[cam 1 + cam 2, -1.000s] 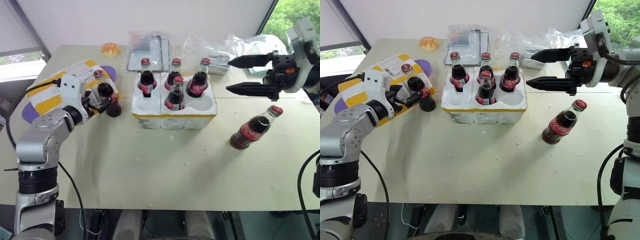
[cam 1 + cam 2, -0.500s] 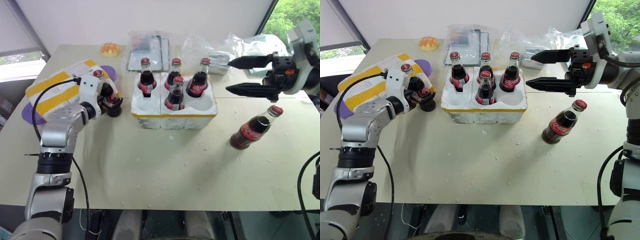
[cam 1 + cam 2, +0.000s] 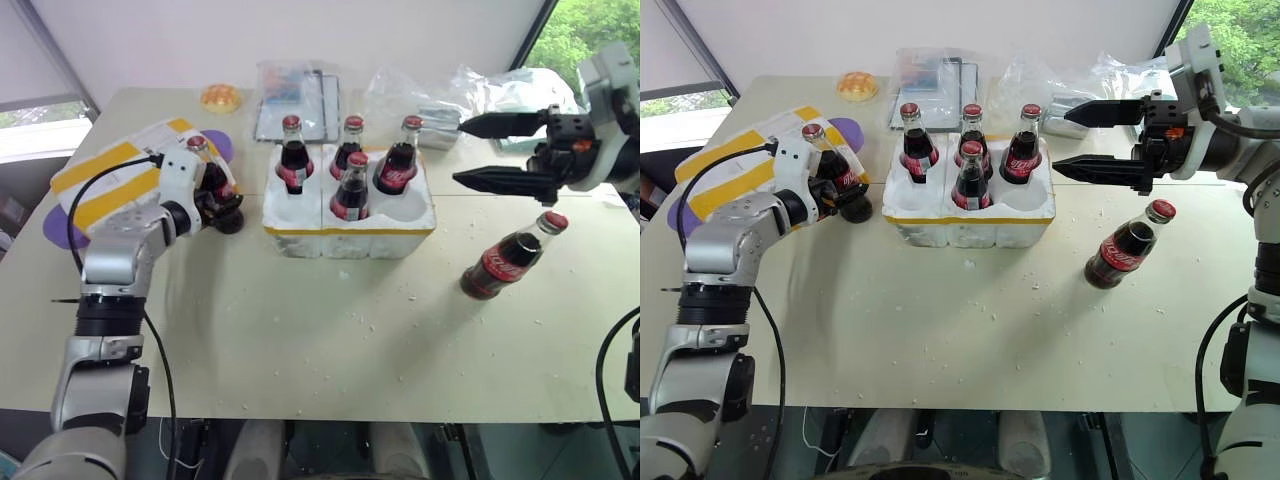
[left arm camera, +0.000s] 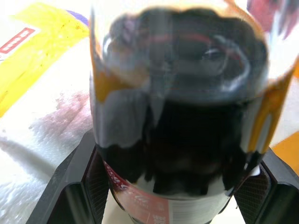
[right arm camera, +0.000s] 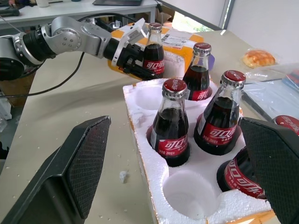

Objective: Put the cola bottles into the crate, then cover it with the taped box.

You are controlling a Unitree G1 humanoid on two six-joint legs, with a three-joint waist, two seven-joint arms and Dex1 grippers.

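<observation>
White styrofoam forms the crate, which sits near the middle of the table with a yellow tape strip round its rim. Four cola bottles stand upright in its wells: three along the far row and one in the middle of the near row. The two near corner wells are bare. A fifth bottle stands upright on the table to the left of the crate, right against the taped box. The left gripper has its black fingers on either side of this bottle's lower body, close against the glass, and holds the bottle. A sixth bottle stands upright on the table to the right of the crate, its red cap on top. The right gripper hangs above the table beyond that bottle, its two fingers spread wide and pointing toward the crate, holding nothing. The taped box lies at the table's left edge, on a purple mat. Clear plastic bags sit at the far side.
</observation>
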